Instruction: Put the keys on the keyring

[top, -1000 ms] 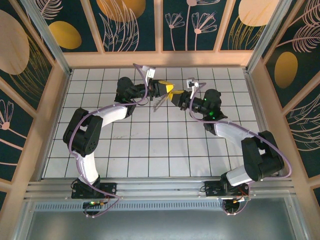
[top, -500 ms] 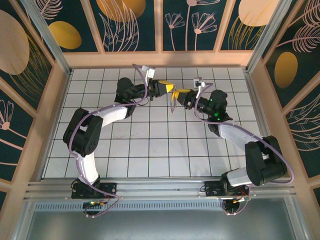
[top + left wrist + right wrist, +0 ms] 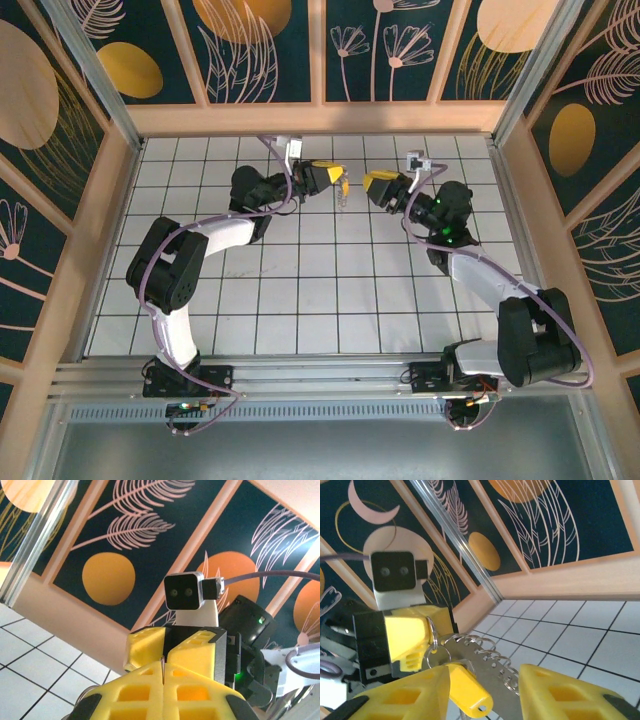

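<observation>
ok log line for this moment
left gripper: shut on keyring | right gripper: open, holding nothing | key: hanging off keyring

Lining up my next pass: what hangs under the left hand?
The shut left hand holds the keyring; its silver loops and a yellow key-like tag dangle below. The loops' lower end is covered by the fingers of the right hand.

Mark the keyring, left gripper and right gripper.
keyring (image 3: 490, 652), right wrist view, on its beaded loop.
left gripper (image 3: 333, 176), top view, at its yellow fingertips.
right gripper (image 3: 371, 183), top view, at its yellow fingertips.
</observation>
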Robot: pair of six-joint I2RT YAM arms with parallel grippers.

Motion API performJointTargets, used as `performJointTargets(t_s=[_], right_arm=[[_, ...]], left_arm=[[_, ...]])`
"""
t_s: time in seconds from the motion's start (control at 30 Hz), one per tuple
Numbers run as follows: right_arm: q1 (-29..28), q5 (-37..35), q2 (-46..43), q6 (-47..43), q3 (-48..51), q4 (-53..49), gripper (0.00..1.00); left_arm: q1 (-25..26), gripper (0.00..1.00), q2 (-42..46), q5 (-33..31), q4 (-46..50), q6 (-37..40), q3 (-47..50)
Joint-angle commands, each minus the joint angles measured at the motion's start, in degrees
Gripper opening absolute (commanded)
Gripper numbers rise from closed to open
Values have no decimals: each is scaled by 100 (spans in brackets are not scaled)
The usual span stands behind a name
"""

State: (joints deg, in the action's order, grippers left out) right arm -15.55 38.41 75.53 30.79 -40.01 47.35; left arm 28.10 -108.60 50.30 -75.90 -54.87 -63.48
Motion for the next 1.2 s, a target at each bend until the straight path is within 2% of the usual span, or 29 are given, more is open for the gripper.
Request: performJointTargets(t_s=[0.0, 0.33, 1.17], right_arm=[[19, -31, 97, 562, -203, 751, 44], [-115, 154, 705, 1428, -582, 1721, 45], [-588, 267, 1134, 1463, -921, 1923, 43]], left_arm=[[29, 0, 192, -444, -979, -423, 128], [130, 0, 81, -697, -1423, -797, 93], [214, 0, -75, -661, -1269, -753, -85]])
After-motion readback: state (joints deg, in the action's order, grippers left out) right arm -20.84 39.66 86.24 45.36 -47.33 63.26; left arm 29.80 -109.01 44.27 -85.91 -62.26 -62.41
